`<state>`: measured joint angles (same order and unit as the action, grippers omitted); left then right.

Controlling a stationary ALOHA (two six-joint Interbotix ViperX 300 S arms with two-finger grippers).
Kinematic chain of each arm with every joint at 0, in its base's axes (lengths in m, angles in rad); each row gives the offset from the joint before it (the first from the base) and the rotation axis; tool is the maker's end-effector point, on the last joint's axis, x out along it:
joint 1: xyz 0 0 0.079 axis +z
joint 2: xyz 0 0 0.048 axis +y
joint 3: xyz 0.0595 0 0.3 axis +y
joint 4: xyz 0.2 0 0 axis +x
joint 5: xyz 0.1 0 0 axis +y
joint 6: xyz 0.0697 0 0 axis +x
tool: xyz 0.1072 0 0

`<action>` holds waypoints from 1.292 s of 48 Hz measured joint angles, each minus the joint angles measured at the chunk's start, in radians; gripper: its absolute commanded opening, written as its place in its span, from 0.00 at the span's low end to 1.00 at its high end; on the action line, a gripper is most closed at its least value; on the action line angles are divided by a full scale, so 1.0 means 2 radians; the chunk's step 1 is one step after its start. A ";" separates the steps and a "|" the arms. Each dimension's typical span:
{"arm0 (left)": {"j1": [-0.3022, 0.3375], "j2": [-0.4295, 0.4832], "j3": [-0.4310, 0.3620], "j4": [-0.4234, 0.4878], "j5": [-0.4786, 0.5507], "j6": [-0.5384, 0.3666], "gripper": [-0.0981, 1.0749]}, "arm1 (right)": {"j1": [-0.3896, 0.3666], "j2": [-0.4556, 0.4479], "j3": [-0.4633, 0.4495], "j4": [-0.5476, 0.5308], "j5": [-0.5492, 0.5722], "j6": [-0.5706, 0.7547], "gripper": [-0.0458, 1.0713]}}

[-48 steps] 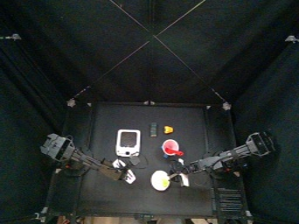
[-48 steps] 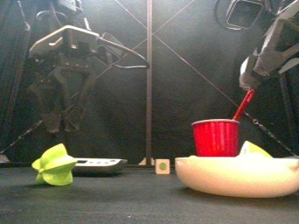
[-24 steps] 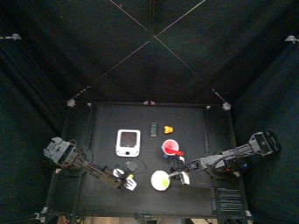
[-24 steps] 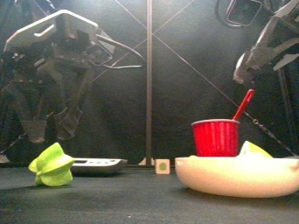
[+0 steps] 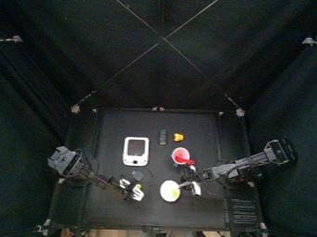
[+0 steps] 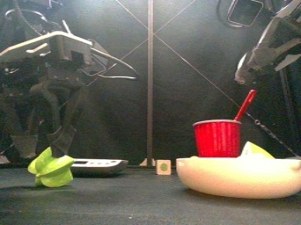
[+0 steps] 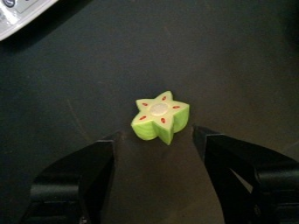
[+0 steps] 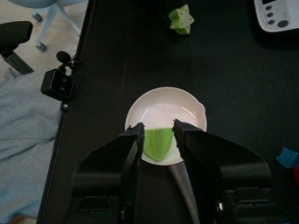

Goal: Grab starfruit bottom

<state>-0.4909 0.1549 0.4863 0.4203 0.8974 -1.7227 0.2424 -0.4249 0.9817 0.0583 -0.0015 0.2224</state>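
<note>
The starfruit (image 7: 160, 118) is a small lime-green star-shaped fruit lying on the black table, also seen in the front view (image 6: 52, 167) at the left and in the top view (image 5: 137, 193). My left gripper (image 7: 158, 147) is open. Its two jaws stand on either side of the fruit, just above it and not touching it. It shows in the front view (image 6: 47, 145) right over the fruit. My right gripper (image 8: 159, 140) hangs open with a narrow gap, high above a white bowl (image 8: 149, 107) that holds a green piece (image 8: 159, 145).
The white bowl (image 6: 235, 178) stands at the front right, with a red cup (image 6: 217, 138) and red stick behind it. A white device (image 5: 136, 150) lies behind the starfruit. A small orange-yellow piece (image 5: 179, 137) lies farther back. A small white cube (image 6: 164, 166) sits mid-table.
My left arm has come down and toward the table's front, bringing its open jaws around the starfruit. The starfruit and the right arm have not moved.
</note>
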 measured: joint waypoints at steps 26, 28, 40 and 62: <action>0.010 0.010 0.017 0.030 -0.041 -0.021 0.90 | 0.000 0.002 0.000 -0.001 0.000 0.000 0.70; 0.012 0.011 0.016 0.035 -0.041 -0.021 0.90 | 0.001 0.002 0.000 -0.002 0.000 0.000 0.70; 0.019 0.016 0.017 0.047 -0.044 -0.026 0.90 | 0.001 0.002 0.003 -0.002 0.000 0.000 0.70; 0.020 0.018 0.029 0.050 -0.065 -0.058 0.86 | 0.000 0.002 0.005 -0.001 -0.001 0.000 0.70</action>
<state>-0.4510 0.1902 0.5446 0.5200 0.7670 -1.8377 0.2424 -0.4218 0.9910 0.0568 -0.0031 0.2224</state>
